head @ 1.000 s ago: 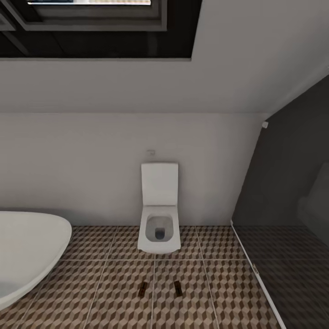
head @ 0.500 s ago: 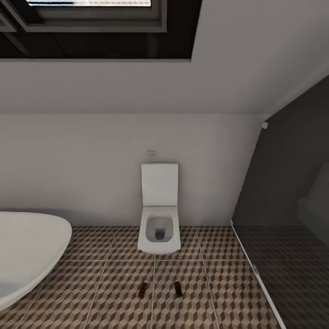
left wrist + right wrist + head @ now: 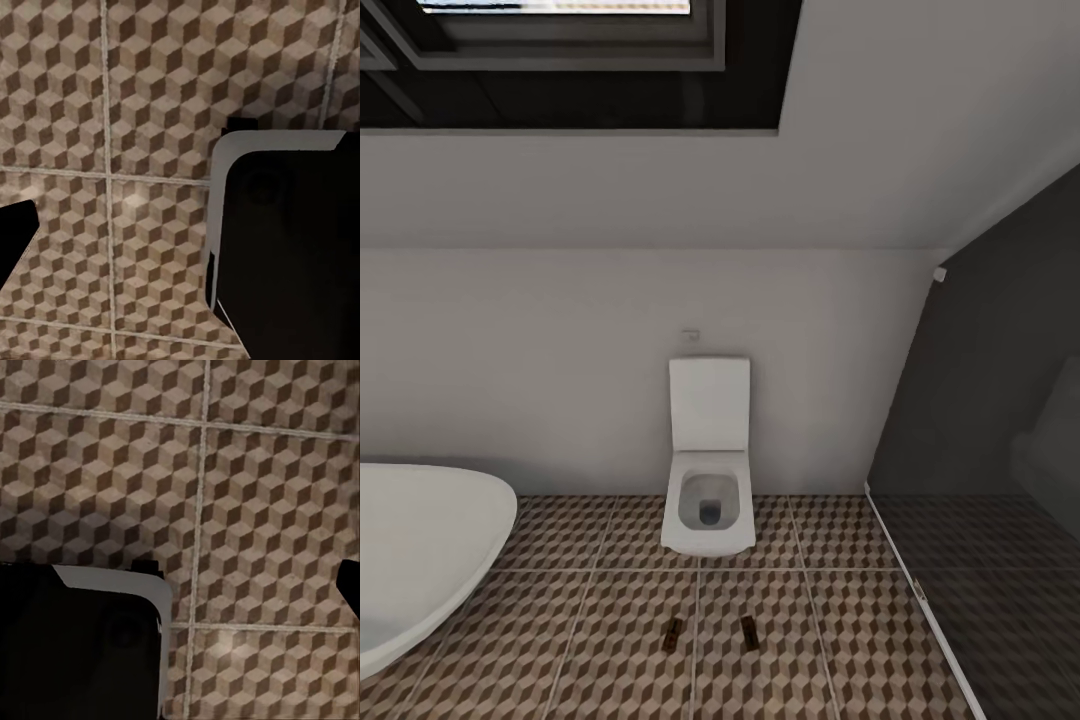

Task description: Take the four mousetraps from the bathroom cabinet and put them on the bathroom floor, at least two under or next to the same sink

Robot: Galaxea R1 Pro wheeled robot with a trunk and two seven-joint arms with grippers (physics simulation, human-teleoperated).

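Observation:
Two mousetraps lie on the bathroom floor [image 3: 590, 600] in front of the toilet, one [image 3: 673, 634] left of the other [image 3: 749, 631], about a hand's width apart. Both are small brown boards with dark metal parts. No other mousetraps show. The cabinet and the sink are out of view. Neither gripper appears in the head view. Each wrist view looks down at cube-pattern tiles [image 3: 135, 112] [image 3: 247, 495], with only a dark sliver of one finger at the frame edge [image 3: 15, 232] [image 3: 351, 585] and nothing held in sight.
A square white toilet [image 3: 708, 470] stands against the back wall with its lid up. The oval white bathtub [image 3: 420, 550] fills the lower left. A glass shower screen [image 3: 980, 480] and darker shower tiles [image 3: 1000, 620] close off the right. My black, pale-rimmed base [image 3: 285, 247] [image 3: 75, 645] shows in both wrist views.

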